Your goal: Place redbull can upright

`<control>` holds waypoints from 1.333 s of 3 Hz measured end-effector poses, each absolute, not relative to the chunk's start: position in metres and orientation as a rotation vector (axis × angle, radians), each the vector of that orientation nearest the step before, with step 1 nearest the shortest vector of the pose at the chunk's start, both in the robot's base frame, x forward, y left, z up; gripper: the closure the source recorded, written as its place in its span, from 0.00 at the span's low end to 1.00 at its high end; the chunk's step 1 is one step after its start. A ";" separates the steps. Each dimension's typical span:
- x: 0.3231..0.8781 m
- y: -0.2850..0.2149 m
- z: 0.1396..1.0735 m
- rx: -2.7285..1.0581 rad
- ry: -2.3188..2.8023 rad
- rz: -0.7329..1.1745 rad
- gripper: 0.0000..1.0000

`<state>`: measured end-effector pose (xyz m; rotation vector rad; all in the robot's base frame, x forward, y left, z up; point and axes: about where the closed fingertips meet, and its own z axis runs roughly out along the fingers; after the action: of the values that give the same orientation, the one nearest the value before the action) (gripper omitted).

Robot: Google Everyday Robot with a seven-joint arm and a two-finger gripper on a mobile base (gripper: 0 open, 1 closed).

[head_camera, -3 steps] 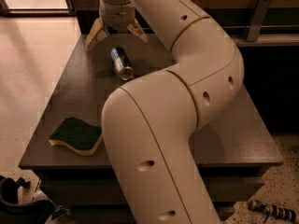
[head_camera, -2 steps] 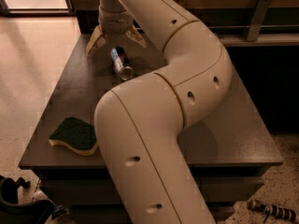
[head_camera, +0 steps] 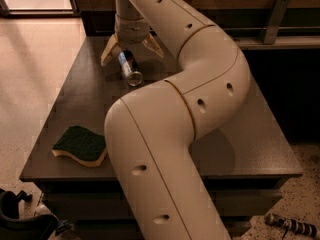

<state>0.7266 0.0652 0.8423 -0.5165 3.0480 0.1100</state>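
Note:
The redbull can (head_camera: 129, 67) lies on its side on the dark table (head_camera: 80, 99), near the far left part, with its shiny silver end facing the camera. My gripper (head_camera: 131, 52) hangs over the can's far end, open, with one tan finger (head_camera: 108, 50) left of the can and the other (head_camera: 154, 46) to its right. The fingers straddle the can and are not closed on it. My large cream arm fills the middle of the view and hides part of the table.
A green and yellow sponge (head_camera: 81, 145) lies near the table's front left corner. A dark counter with a metal bracket (head_camera: 272, 16) runs behind the table. Black objects sit on the floor at the lower left (head_camera: 20, 219) and lower right (head_camera: 290, 225).
The gripper has come down closer over the can's far end, and the arm's elbow has shifted slightly to the left. The can and sponge have not moved.

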 end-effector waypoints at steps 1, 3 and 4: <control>0.725 0.067 0.832 -0.555 3.065 0.152 0.00; 0.732 0.086 0.816 -0.629 3.045 0.211 0.38; 0.734 0.088 0.817 -0.625 3.038 0.213 0.61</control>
<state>0.7344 0.0876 0.8172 -0.6253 3.0379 0.2134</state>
